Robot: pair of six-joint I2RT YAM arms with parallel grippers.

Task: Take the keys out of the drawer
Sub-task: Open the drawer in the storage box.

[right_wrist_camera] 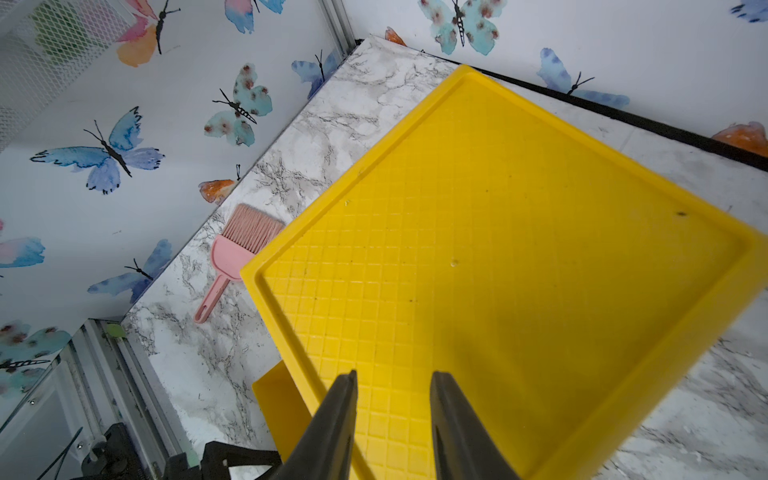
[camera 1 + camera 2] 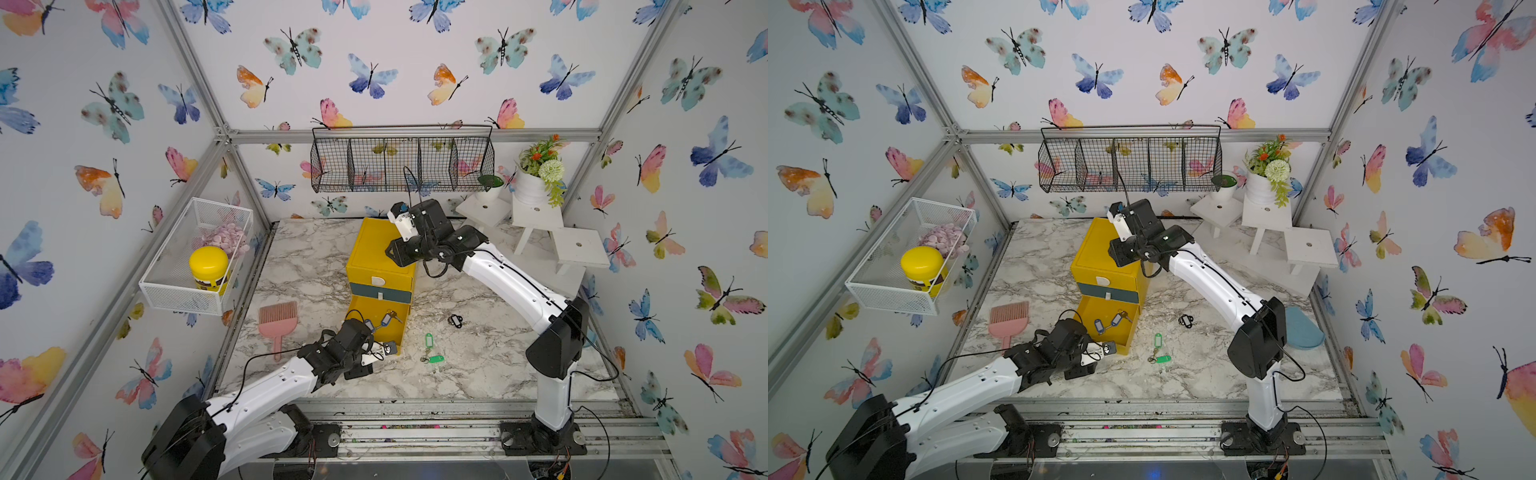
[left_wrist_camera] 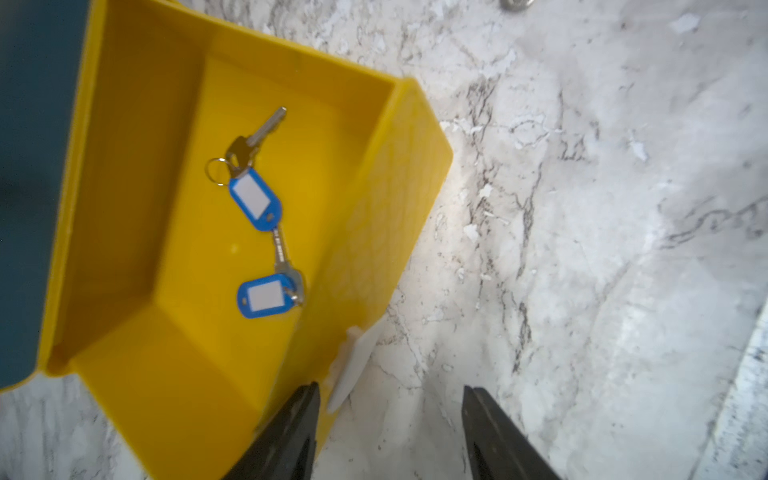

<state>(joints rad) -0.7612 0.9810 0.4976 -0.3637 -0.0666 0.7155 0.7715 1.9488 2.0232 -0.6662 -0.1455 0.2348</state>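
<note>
- Black left jaws (image 3: 390, 390) stand wide with nothing between them. One finger hangs over the front wall of the open yellow plastic drawer (image 3: 124, 124), just beside its white pull tab (image 3: 353, 365). The other hangs over the marble-patterned counter (image 3: 582, 208).
- Blue-tagged keys (image 3: 255, 199) lie flat on the drawer floor: two small metal keys on rings, each with an oblong plastic tag and a white label insert. They lie end to end, and the nearer key's blade seems to touch the farther tag.
- Right jaws (image 1: 392, 376) are narrowly parted and empty, over the grid-textured top of the yellow plastic drawer cabinet (image 1: 498, 249). Cannot tell whether they touch it.
- Teal middle drawer front (image 2: 380, 293) is shut above the open bottom drawer.
- Green-tagged keys (image 2: 429, 340) and a black-tagged key (image 2: 455, 321) lie out on the counter, well apart from the drawer.
- Judgement: part done, with the two blue bunches left inside.
- Risks:
  - The finger over the front wall could catch the rim or pull tab on the way in and shove the drawer.
  - The drawer floor looks smooth and glossy, so thin flat keys may skate away from closing jaws.
  - Because the bunches touch, lifting one may drag or flick the other.
  - The cabinet looks like light plastic and could shift if nothing holds it down.
</note>
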